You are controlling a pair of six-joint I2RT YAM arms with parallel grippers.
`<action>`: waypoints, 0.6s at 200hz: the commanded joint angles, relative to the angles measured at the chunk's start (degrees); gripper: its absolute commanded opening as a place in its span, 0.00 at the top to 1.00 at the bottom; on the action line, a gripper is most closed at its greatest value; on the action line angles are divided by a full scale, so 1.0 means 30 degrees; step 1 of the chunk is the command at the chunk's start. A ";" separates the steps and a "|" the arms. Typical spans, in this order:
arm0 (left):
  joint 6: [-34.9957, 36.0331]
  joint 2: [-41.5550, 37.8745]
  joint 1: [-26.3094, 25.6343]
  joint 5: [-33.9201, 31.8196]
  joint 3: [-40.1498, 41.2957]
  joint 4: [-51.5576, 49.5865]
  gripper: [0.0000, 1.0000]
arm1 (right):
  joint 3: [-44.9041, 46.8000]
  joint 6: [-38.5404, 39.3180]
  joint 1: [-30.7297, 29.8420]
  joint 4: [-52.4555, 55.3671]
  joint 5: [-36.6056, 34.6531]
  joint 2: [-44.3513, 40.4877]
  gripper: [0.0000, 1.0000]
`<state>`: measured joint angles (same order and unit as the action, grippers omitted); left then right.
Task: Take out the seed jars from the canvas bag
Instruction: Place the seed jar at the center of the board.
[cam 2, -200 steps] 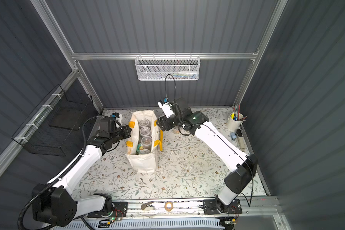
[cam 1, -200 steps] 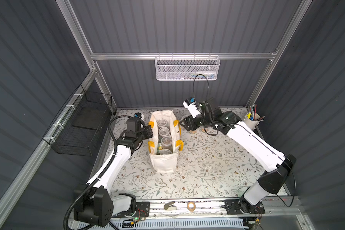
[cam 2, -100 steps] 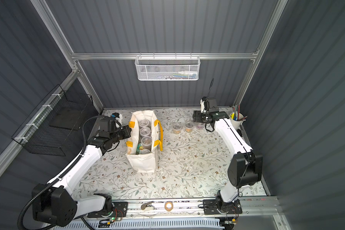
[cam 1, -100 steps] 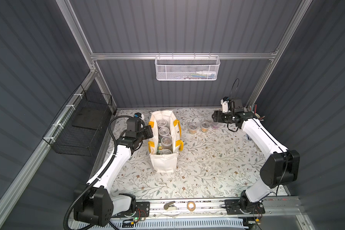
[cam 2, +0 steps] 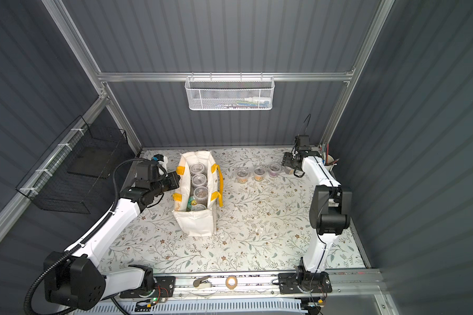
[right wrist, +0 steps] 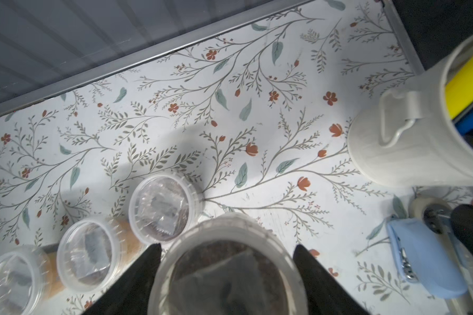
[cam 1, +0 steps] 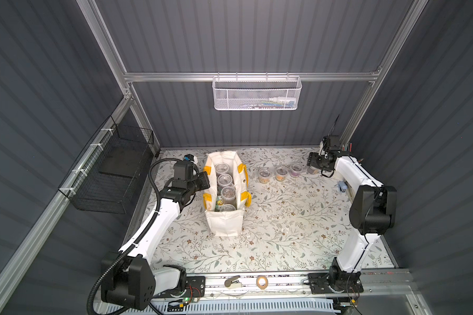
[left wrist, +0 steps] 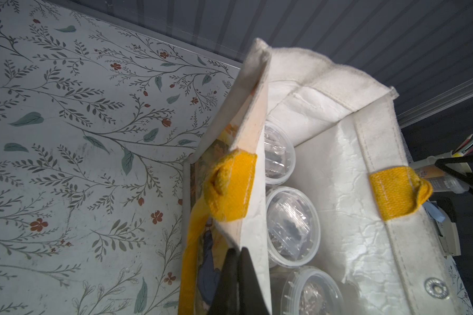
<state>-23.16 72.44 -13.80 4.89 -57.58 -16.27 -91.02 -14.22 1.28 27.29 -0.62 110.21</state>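
3 seed jars (right wrist: pixel 89 251) out; right claw (right wrist: pixel 225 246) clamping 4th jar (right wrist: pixel 227 275) may knock them at set-down; left claw (left wrist: pixel 236 249) pinches canvas bag (left wrist: pixel 377 141).

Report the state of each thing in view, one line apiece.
canvas bag, upright, mouth open, wall pinched.
left tool, shut on canvas bag's wall.
right tool, shut on dark-seed jar.
dark-seed jar, lidded, upright, gripped beside the row.
row of three seed jars, lidded, upright on table.
jars in bag, lidded, upright.
pen cup, upright, filled.
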 commanded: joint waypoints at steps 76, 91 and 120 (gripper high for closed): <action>0.0269 -0.0066 0.0031 -0.0684 -0.0142 -0.1167 1.00 | -0.2761 -0.0591 0.0657 -0.0333 0.0324 0.3684 0.26; 0.0277 0.0008 0.0030 -0.0720 -0.0095 -0.1196 1.00 | -0.2929 -0.0781 0.0643 -0.0326 0.0501 0.4080 0.26; 0.0277 0.0190 0.0031 -0.0691 -0.0139 -0.1168 1.00 | -0.3233 -0.1062 0.0658 -0.0001 0.0888 0.4576 0.24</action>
<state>-23.14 72.44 -13.80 3.38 -57.58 -16.82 -98.28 -16.21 3.07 26.37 0.69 122.72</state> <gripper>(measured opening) 0.048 0.753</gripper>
